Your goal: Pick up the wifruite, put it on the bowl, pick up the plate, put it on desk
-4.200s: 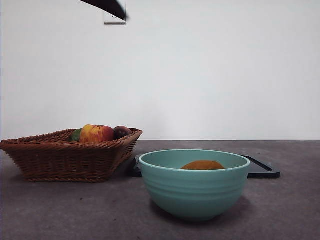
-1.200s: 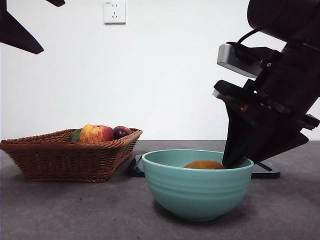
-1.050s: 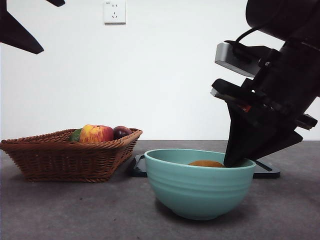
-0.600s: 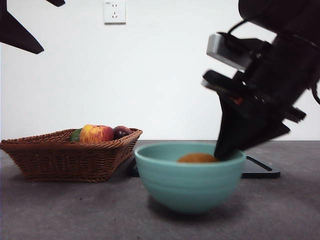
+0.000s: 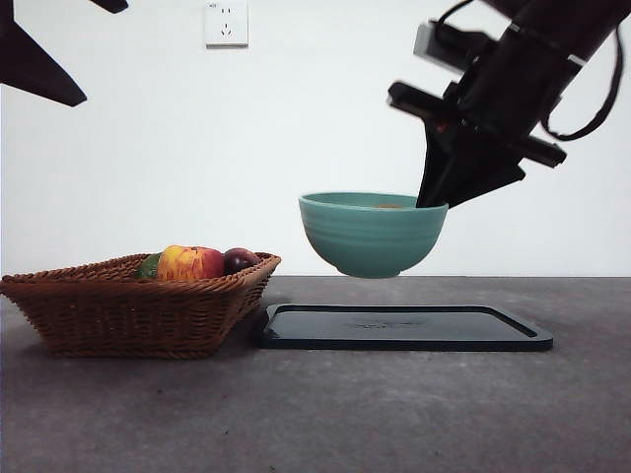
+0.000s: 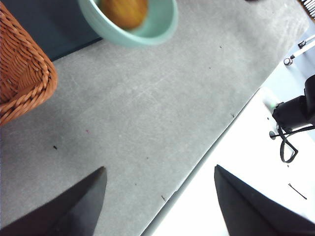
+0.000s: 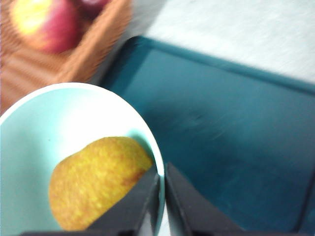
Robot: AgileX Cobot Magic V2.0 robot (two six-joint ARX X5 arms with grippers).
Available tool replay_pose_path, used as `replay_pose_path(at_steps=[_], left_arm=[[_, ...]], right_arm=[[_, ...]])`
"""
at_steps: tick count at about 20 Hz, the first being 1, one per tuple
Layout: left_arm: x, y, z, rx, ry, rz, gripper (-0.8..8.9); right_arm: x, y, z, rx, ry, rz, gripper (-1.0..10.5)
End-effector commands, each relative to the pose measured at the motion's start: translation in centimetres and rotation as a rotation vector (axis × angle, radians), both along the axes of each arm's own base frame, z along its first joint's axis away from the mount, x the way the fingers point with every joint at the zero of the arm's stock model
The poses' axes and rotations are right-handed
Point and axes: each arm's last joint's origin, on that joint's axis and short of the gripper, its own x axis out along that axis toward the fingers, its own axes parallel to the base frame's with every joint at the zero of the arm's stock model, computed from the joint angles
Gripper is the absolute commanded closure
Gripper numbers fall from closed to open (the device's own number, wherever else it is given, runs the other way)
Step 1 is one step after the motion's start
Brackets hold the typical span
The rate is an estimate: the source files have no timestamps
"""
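Note:
The teal-green bowl (image 5: pixel 373 235) hangs in the air above the black tray, clear of the desk (image 5: pixel 315 419). My right gripper (image 5: pixel 431 200) comes down from the upper right, its jaws shut on the bowl's rim, one inside and one outside. In the right wrist view the golden-brown wifruite (image 7: pixel 98 182) lies inside the bowl (image 7: pixel 54 128), right beside the gripper (image 7: pixel 162 173). The left wrist view looks down on the bowl (image 6: pixel 147 37) and wifruite (image 6: pixel 124 11) from afar, with my left gripper (image 6: pixel 160 169) open and holding nothing. No plate shows in any view.
A flat black tray (image 5: pixel 404 327) lies on the desk under the lifted bowl. A brown wicker basket (image 5: pixel 128 305) stands to the left with a red-yellow apple (image 5: pixel 190 263) and a dark purple fruit (image 5: pixel 240 260). The waiting left arm (image 5: pixel 35 59) shows at the top left corner.
The right arm came in and gripped the bowl's rim on the desk. It has since lifted the bowl with the wifruite up and back, over the tray.

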Motion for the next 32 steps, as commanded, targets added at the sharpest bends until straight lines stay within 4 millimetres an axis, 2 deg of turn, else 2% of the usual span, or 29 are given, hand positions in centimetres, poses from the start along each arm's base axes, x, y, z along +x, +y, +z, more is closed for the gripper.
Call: replay_pose_path(at_steps=[1, 5, 8, 11, 17, 18, 20, 23, 26, 29, 32], left_arm=[[0.1, -0.2, 0.2, -0.005, -0.024, -0.022, 4.70], [0.1, -0.2, 0.2, -0.005, -0.023, -0.021, 4.70], [0.1, -0.2, 0.2, -0.005, -0.023, -0.022, 4.70], [0.1, -0.2, 0.2, -0.005, -0.023, -0.022, 4.70], [0.1, -0.2, 0.2, -0.005, -0.023, -0.022, 4.70], [0.1, -0.2, 0.2, -0.005, -0.023, -0.022, 4.70], [0.1, -0.2, 0.2, -0.005, -0.024, -0.022, 4.70], [0.1, -0.2, 0.2, -0.005, -0.023, -0.022, 4.70], [0.1, -0.2, 0.2, -0.005, -0.024, -0.022, 4.70], [0.1, -0.2, 0.2, -0.004, -0.026, -0.024, 4.70], [0.1, -0.2, 0.2, -0.004, -0.026, -0.024, 4.70]], right_arm=[[2.3, 0.3, -0.4, -0.022, -0.008, -0.001, 9.3], [6.0, 0.3, -2.0, -0.046, 0.012, -0.024, 9.3], [7.6, 0.3, -3.6, -0.053, 0.038, -0.039, 9.3], [8.0, 0.5, -4.9, -0.064, 0.059, -0.038, 9.3], [8.1, 0.5, -5.1, -0.063, 0.067, -0.043, 9.3], [8.0, 0.5, -5.0, -0.064, 0.065, -0.044, 8.8], [7.9, 0.4, -4.8, -0.058, 0.072, -0.056, 7.0], [7.3, 0.1, -3.3, -0.058, 0.054, -0.063, 6.7], [5.8, -0.6, 0.4, -0.058, -0.024, -0.079, 6.7], [2.6, -1.7, 5.0, -0.031, -0.085, -0.076, 6.7], [-1.9, -3.3, 8.9, 0.021, -0.094, -0.024, 6.7]])
